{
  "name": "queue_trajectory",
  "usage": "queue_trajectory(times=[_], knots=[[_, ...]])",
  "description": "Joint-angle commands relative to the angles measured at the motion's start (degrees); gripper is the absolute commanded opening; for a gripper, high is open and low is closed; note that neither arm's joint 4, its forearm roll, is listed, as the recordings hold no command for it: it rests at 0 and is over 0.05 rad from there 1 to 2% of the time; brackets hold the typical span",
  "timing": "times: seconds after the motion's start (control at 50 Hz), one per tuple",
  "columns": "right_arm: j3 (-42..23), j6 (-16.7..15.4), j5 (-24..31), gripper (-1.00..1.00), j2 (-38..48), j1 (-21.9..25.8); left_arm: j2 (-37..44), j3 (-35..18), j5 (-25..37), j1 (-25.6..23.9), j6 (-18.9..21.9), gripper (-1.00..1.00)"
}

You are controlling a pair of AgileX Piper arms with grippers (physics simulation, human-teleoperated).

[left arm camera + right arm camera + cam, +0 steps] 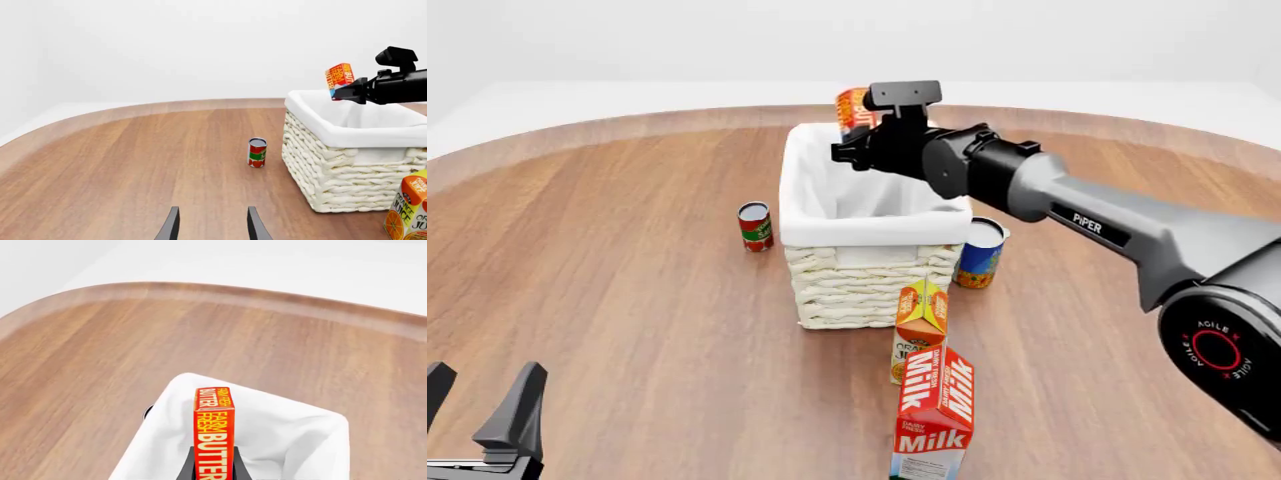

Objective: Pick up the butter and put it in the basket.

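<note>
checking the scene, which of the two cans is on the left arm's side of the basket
The small red can with the green label band; the blue-and-yellow can stands on the other side of the basket.

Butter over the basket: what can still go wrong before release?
1. The right claw holds the butter near the basket's far rim rather than over its middle; released there, it could clip the liner and tip out.
2. The juice carton stands in front of the basket's near wall; a bump to the basket could topple it.
</note>
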Motion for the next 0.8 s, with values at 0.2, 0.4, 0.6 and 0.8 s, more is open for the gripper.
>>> queue_trajectory(times=[0.2,0.4,0.6,0.8], knots=[[-0.2,0.4,-0.6,-1.00,-1.4,-1.3,0.0,0.0,0.0,0.0,0.0,1.00],[-0.3,0.3,-0.8,-1.00,-0.8,-1.2,0.0,0.0,0.0,0.0,0.0,1.00],[-1.0,0.4,-0.9,-1.00,0.3,-1.6,0.0,0.0,0.0,0.0,0.0,1.00],[-1.2,0.2,-1.0,-1.00,0.5,-2.0,0.0,0.0,0.0,0.0,0.0,1.00]])
